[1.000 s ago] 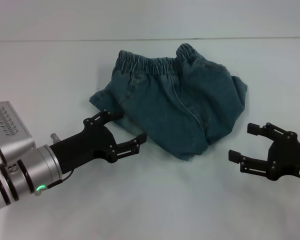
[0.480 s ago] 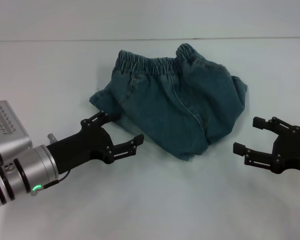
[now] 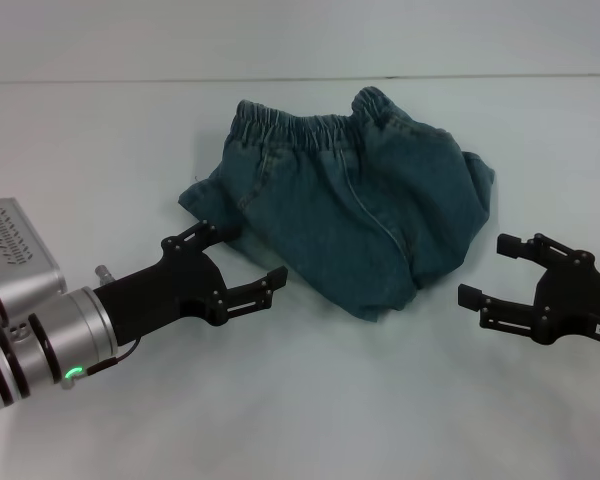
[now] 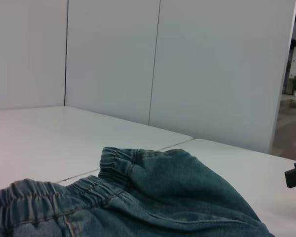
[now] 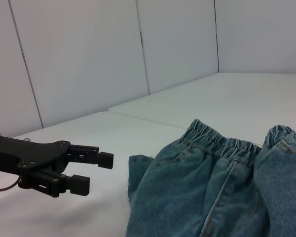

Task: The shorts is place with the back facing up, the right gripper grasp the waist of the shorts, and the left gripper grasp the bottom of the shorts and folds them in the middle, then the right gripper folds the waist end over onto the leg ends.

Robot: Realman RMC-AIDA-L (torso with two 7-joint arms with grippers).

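The blue-green denim shorts (image 3: 350,205) lie bunched on the white table, with the gathered waist (image 3: 310,128) along the far edge. I cannot pick out the bottom hem or the leg ends among the folds. My left gripper (image 3: 245,255) stands open just off the near-left edge of the cloth, holding nothing. My right gripper (image 3: 486,270) is open to the right of the shorts, a short gap away. The left wrist view looks across the waist (image 4: 49,195) and the shorts (image 4: 153,197). The right wrist view shows the shorts (image 5: 222,187) and the left gripper (image 5: 94,172) beyond.
The white table (image 3: 310,400) stretches around the shorts, with a seam line (image 3: 130,80) along its far side. White wall panels (image 4: 212,64) stand behind it.
My right gripper drifted right and a little up, then came back slightly toward the shorts. My left gripper eased back a touch. The shorts have not moved.
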